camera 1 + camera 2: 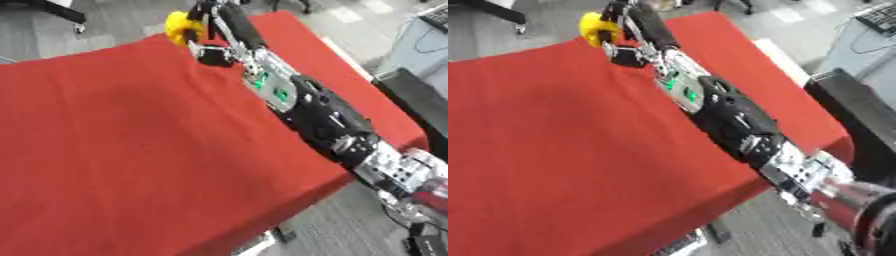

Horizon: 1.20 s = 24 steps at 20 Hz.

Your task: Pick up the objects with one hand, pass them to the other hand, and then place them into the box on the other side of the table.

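Observation:
My right arm stretches from the lower right across the red table to its far edge. There my right hand [214,31] has its fingers curled round a yellow object [179,26], held just above the far edge of the cloth. The same yellow object [592,25] shows at the top of the right eye view, partly hidden by the fingers. No box shows in either view. My left hand does not show.
The red tablecloth [131,150] covers the whole table, with its right edge running diagonally and its near corner at the right. Grey floor lies beyond. A dark unit [859,115] stands to the right of the table.

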Available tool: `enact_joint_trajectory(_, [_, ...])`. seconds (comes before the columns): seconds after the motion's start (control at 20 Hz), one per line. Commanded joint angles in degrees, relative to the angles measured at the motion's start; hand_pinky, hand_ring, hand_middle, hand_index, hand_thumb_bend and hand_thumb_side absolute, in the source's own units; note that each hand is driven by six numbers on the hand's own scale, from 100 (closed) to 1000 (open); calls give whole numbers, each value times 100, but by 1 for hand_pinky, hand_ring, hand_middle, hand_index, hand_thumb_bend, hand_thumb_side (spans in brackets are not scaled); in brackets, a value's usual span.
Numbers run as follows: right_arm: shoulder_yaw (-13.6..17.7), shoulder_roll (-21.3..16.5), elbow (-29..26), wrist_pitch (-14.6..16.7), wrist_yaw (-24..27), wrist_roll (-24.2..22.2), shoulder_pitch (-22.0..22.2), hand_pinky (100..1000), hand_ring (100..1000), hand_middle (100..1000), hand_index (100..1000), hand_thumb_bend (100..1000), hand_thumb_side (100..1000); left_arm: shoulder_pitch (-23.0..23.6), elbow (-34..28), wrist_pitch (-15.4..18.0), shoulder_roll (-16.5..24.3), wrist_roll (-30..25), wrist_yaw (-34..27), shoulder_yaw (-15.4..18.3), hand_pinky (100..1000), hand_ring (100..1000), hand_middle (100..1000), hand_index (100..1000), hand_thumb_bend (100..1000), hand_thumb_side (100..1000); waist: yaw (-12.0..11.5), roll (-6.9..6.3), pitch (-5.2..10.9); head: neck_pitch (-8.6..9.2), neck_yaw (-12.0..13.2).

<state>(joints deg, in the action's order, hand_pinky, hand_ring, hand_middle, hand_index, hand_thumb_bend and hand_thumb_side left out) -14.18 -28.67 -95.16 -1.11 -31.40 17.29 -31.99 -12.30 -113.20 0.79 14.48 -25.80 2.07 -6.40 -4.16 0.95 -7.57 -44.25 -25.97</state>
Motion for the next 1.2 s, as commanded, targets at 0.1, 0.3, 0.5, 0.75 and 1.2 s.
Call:
enact_joint_trajectory(0.1, [-362,508,-1443,14,126,-297,84,792,377,508,223,100,100,-159,95,-104,4,-20,328,-134,750,905,758,868,100,872,48,-36,135,13,733])
enact_joint_trajectory(0.3, [-776,960,-1812,151,-6,-679,189,790,366,507,221,100,100,-333,276,-99,-27,-8,467,-305,758,921,781,881,100,878,85,-48,140,13,1259])
enact_joint_trajectory(0.5, [-1136,1247,-1742,307,-28,-820,275,784,352,499,218,100,100,-501,422,-94,-73,92,504,-454,765,931,793,889,120,886,101,-40,129,13,1712])
enact_joint_trajectory(0.75, [-1429,1539,-1494,461,78,-784,357,778,340,493,216,100,100,-649,515,-11,-132,201,454,-634,771,939,803,896,155,874,117,-29,88,13,2083])
enact_joint_trajectory(1.2, [-1672,1672,-1167,594,179,-716,368,770,323,485,215,100,100,-756,446,586,-145,-363,427,-914,770,958,843,942,144,811,122,-34,15,13,2091])
